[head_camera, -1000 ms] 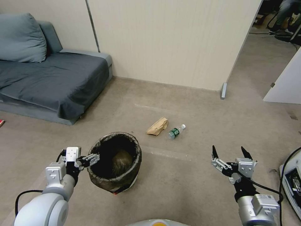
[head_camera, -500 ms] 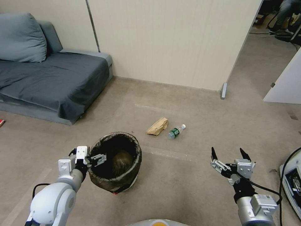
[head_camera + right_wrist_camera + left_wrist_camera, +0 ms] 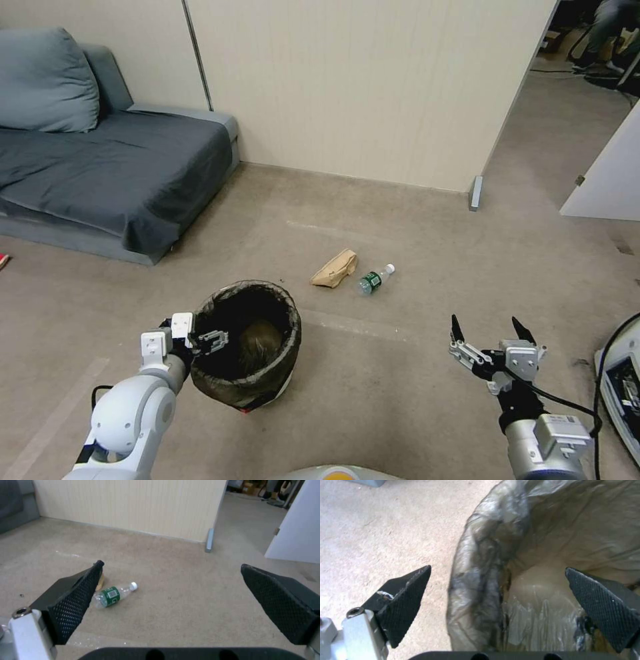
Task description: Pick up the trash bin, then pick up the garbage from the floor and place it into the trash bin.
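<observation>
This looks like a home-style living room set up inside a larger building. A grey sofa (image 3: 113, 167) with a big cushion (image 3: 47, 80) stands on beige carpet (image 3: 400, 220) against a cream panelled partition wall (image 3: 360, 87) (it ends in a free edge, more like a divider). Past that edge, the dim space seems to be an office or lab area.

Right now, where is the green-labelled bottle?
The green-labelled bottle lies on its side on the carpet right of the brown paper bag, beyond the trash bin, ahead and left of the open right gripper.
</observation>
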